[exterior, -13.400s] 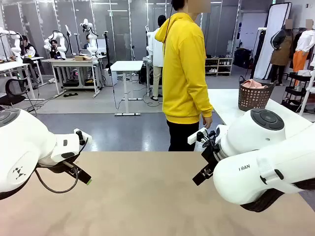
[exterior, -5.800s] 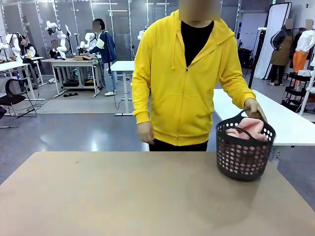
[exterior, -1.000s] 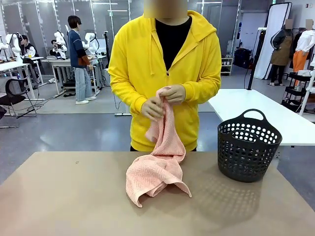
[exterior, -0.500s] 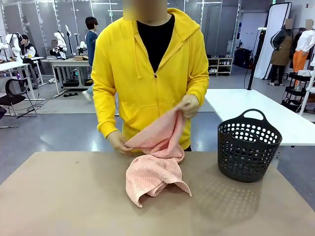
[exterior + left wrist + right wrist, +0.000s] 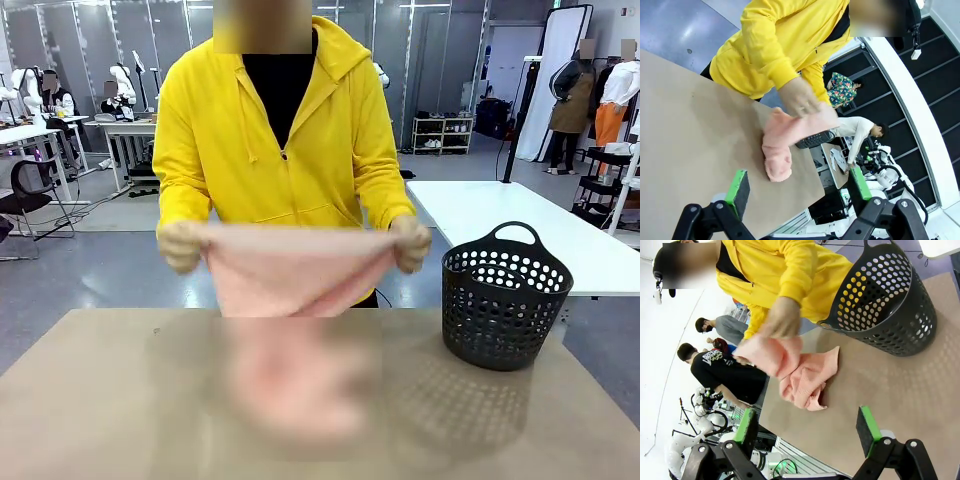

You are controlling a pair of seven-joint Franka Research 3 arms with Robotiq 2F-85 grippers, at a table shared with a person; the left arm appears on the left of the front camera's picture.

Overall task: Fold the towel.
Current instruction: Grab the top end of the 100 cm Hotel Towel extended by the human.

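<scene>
Towel [image 5: 295,270] now outstretched, beyond both pincers [image 5: 799,184] [image 5: 807,426]

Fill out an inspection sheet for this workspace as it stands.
Surface: tan table, no spills seen.
Job's things: pink towel stretched between the person's one hand and the other hand, lower end on the table, motion-blurred in the front view.
Clutter: black perforated basket upright at the table's right side.
Grippers: left gripper open, right gripper open, both holding nothing.
Cables: some on the floor behind the table, none on the table top.
Surroundings: person in yellow hoodie at far side; white table behind the basket.
</scene>
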